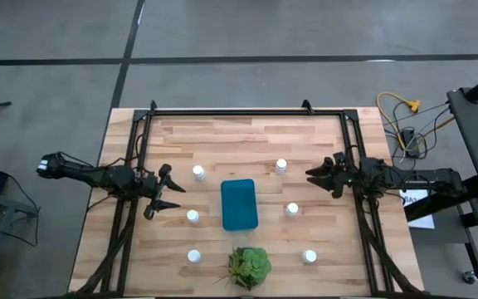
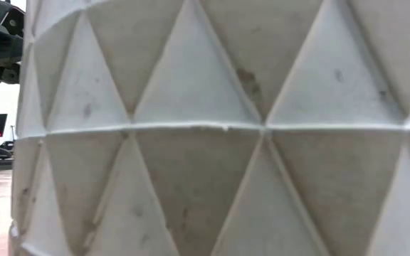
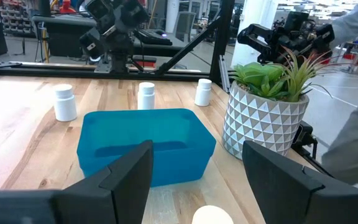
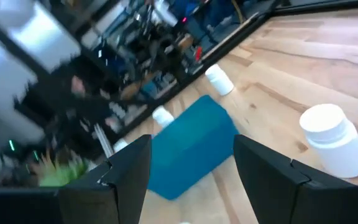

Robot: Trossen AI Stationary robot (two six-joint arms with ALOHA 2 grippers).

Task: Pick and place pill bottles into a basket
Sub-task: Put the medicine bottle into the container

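Observation:
The teal basket [image 1: 239, 204] stands at the table's middle and also shows in the left wrist view [image 3: 145, 146] and the right wrist view [image 4: 188, 146]. Six white pill bottles stand upright on their bases around it: left of it [image 1: 198, 173], [image 1: 192, 217], [image 1: 193, 257]; right of it [image 1: 281, 166], [image 1: 292, 209], [image 1: 309, 257]. My left gripper [image 1: 173, 196] is open and empty, left of the basket, with the nearest bottle's cap [image 3: 211, 214] beyond and lower than its fingers. My right gripper [image 1: 314, 177] is open and empty, right of the basket, near a bottle [image 4: 331, 140].
A green plant [image 1: 249, 266] in a white triangle-patterned pot [image 3: 265, 121] stands at the near edge in front of the basket; the pot [image 2: 212, 128] fills the low view. A black frame [image 1: 239, 112] runs along the table's far and side edges.

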